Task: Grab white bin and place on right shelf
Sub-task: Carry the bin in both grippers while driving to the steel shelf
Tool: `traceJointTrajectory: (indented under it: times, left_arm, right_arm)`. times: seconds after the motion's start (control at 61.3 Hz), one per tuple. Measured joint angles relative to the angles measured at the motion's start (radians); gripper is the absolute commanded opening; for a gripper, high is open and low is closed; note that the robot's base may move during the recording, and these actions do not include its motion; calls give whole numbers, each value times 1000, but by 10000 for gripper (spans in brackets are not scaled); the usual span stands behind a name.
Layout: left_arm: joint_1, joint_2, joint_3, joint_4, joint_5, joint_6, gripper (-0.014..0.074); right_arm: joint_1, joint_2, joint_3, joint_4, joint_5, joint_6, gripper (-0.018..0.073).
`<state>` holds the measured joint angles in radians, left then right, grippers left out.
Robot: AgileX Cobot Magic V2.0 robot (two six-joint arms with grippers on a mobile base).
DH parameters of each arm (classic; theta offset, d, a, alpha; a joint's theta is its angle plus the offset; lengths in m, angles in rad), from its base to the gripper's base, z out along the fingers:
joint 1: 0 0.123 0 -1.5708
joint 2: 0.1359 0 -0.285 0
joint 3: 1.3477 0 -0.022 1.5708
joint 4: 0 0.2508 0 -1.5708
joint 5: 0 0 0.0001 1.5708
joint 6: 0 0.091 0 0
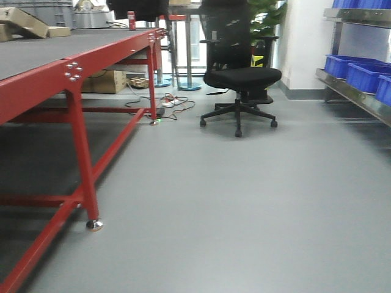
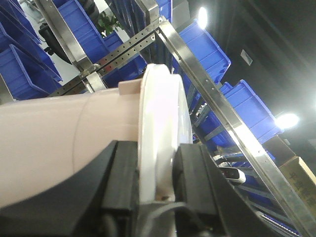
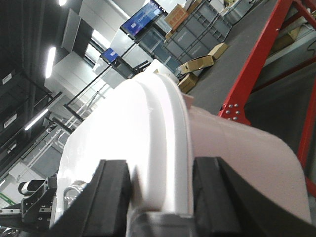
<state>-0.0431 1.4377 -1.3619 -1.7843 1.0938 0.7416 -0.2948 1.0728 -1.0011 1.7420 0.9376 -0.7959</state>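
Observation:
The white bin fills the left wrist view, its pinkish body on the left and its glossy white lid on edge. My left gripper is shut on the lid's rim, one black finger on each side. In the right wrist view, the white bin and its lid sit the other way round, with my right gripper shut on the rim. The right shelf runs along the right wall in the front view, and its steel rail passes close behind the bin. The front view shows neither the bin nor the grippers.
Blue crates fill the shelf. A red-framed table stands at the left with cardboard boxes on it. A black office chair and floor cables lie ahead on the grey floor.

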Motion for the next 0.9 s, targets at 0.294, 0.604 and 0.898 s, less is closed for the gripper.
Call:
traceJointTrajectory:
  times: [0.294,0.604,0.898]
  left_arm:
    - [0,0,0,0,0,0,-126]
    - [0,0,0,0,0,0,-126]
    - [0,0,0,0,0,0,-126]
  right_arm:
    - [0,0,0,0,0,0,116]
    - [0,0,0,0,0,0,116]
    - [0,0,0,0,0,0,116]
